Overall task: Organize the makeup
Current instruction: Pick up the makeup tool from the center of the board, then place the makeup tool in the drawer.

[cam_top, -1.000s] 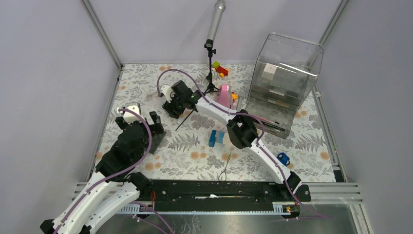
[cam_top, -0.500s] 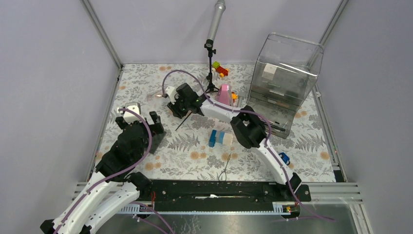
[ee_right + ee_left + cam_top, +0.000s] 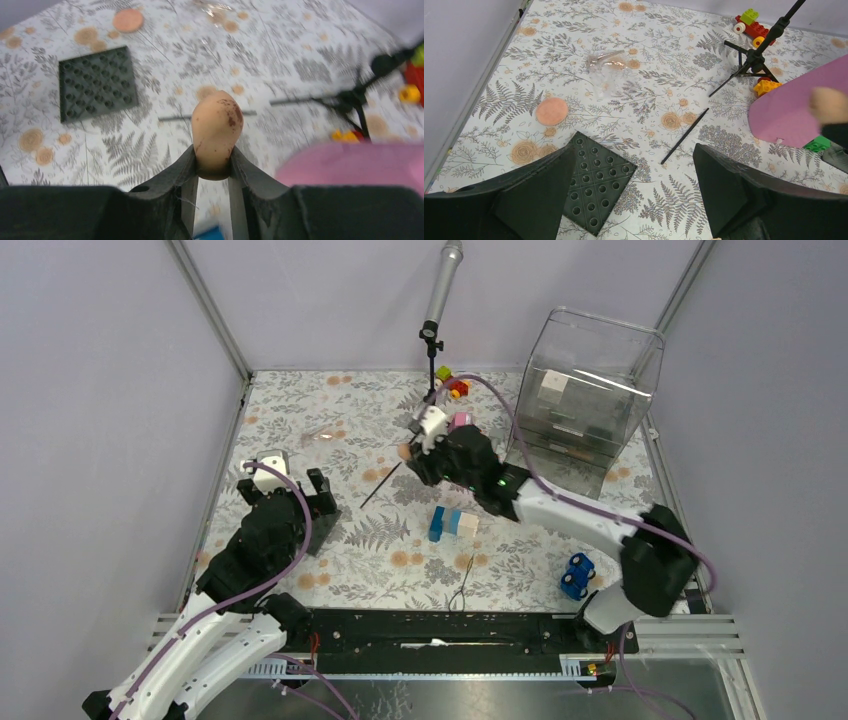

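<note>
We see the peach egg-shaped sponge [image 3: 216, 127] pinched at its base in the right end effector [image 3: 214, 161], fingers close-set, centre frame over the table [image 3: 150, 140]. The overhead view gives it only as a peach speck [image 3: 405, 451]. The left end effector [image 3: 634, 200] gapes wide, holding nothing, over a dark studded square [image 3: 596, 181] at lower left.

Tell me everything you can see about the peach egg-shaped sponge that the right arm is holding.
The sponge is peach and egg-shaped. It looks soft and matte, with brownish stains near its rounded top. The right end effector pinches its lower end between both fingers, so the rounded end sticks out past the fingertips. It appears lifted clear of the floral table, and nothing else touches it.
</note>
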You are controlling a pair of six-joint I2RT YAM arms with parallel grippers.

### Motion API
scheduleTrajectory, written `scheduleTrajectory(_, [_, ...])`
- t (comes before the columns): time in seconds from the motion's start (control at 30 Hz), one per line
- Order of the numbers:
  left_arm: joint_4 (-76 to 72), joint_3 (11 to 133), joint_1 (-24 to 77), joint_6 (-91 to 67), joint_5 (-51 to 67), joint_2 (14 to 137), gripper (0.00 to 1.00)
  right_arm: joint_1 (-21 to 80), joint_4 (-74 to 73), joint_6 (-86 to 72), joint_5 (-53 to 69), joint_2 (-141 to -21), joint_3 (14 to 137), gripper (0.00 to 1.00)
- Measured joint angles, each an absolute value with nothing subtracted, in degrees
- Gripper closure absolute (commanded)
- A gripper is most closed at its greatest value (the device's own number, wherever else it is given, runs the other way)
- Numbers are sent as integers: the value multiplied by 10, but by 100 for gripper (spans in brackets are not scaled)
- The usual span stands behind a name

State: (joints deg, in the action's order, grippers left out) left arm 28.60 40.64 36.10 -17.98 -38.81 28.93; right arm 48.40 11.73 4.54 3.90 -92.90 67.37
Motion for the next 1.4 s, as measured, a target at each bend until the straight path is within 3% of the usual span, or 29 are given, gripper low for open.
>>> scheduleTrajectory(0.3, [286, 406, 360, -180, -386, 289, 2, 449, 76, -57, -149, -622, 399, 82])
scheduleTrajectory(0.47, [286, 406, 360, -180, -385, 289, 2, 375, 50, -110, -237, -504, 345, 79])
scheduleTrajectory(0.83, [286, 406, 359, -180, -386, 290, 2, 271, 27, -142, -313, -620, 340, 63])
scheduleTrajectory(1.0, [286, 406, 359, -180, -386, 291, 2, 230, 19, -147, -324, -675, 359, 42])
scheduleTrajectory(1.2, [286, 406, 359, -180, -385, 291, 2, 223, 20, -144, -319, -691, 381, 31])
scheduleTrajectory(1.4, [286, 406, 359, -179, -382, 294, 2, 223, 19, -142, -319, -689, 384, 33])
